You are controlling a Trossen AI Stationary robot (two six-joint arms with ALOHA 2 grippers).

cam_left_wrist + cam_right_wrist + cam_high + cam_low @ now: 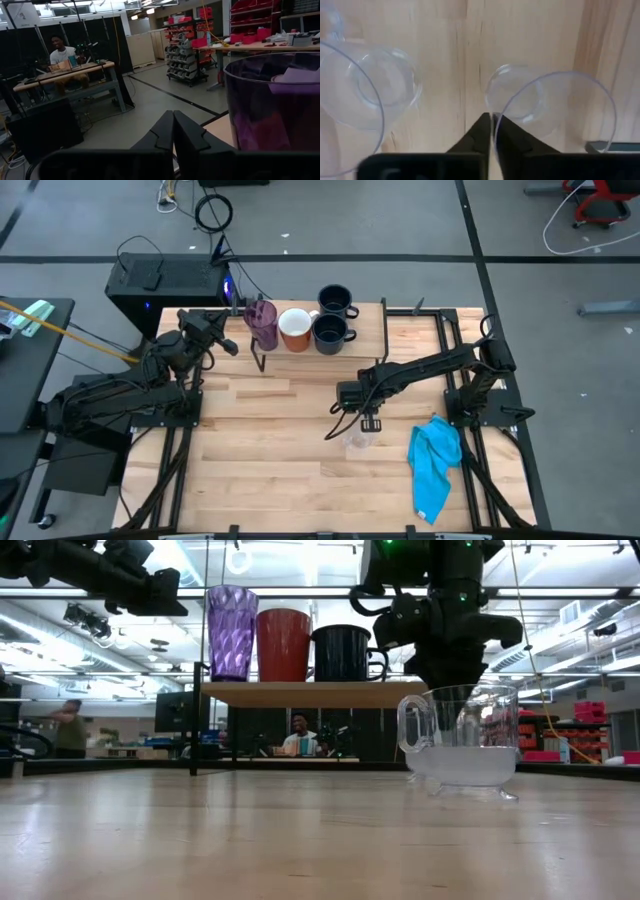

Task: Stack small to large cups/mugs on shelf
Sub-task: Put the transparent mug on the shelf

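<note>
The right claw (492,120) is closing at the rim of a clear glass (555,107) standing on the desk (280,450), a second clear glass (362,95) just beside it. On the shelf (310,693) stand a purple tumbler (231,632), an orange mug (284,644) and two dark mugs (344,652). The left claw (173,130), clenched and empty, hangs beside the tumbler.
</note>
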